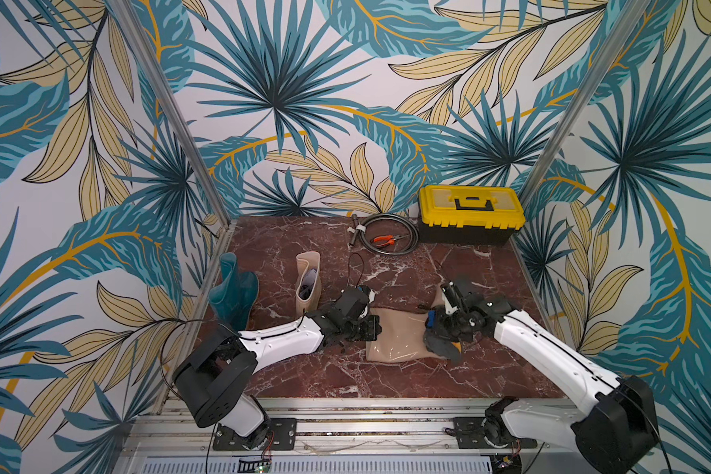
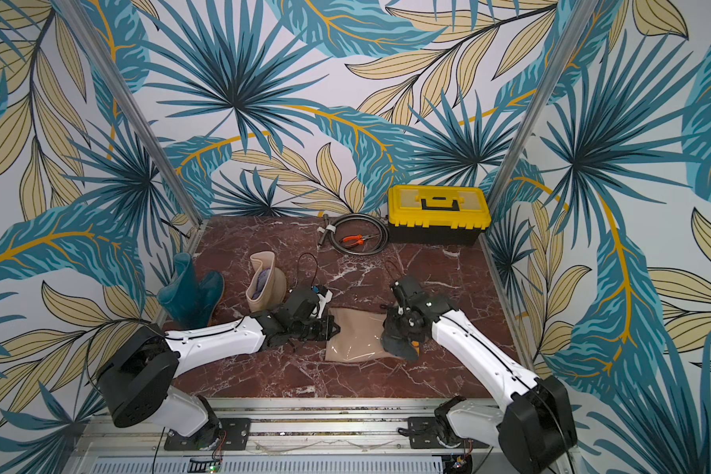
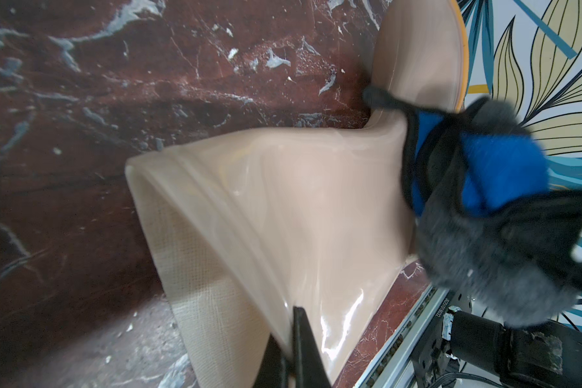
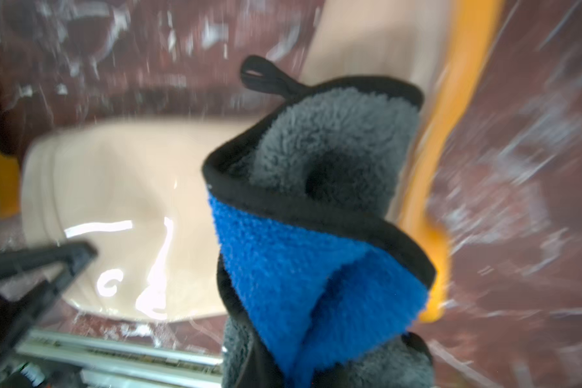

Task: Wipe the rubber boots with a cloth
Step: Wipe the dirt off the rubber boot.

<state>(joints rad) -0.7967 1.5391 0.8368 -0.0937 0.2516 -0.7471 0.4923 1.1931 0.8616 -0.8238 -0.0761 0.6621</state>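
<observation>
Rubber boots on a red marble worktop (image 1: 386, 379), with the cloth. One beige boot (image 1: 395, 338) (image 3: 283, 201) lies on its side between the two claws. Its shaft opening faces the left claw, and its foot and orange sole lie on the right claw's side.

Left claw (image 1: 369, 328) (image 3: 287, 336): the jaws are pressed together on the thin wall of the shaft, at the rim of the opening.

Right claw (image 1: 444, 328): the jaws are closed on the cloth (image 1: 442, 348) (image 4: 316, 235), a grey fleece rag with a blue face, black binding and a small loop. The cloth bunches around the fingertips and hides them. Seen from above, it covers the boot's ankle. The wrist views are blurred, so contact between cloth and boot cannot be judged.

A second beige boot (image 1: 308, 283) stands upright just beyond the left claw. The teal boot (image 1: 235, 293) stands farther out on that claw's outer side, at the worktop's edge.

Well beyond the right claw, against the back wall, sits a yellow-lidded toolbox (image 1: 471, 213). Just beside it is a coiled cable (image 1: 416, 237) with orange-handled pliers (image 1: 384, 241) lying inside the coil.
</observation>
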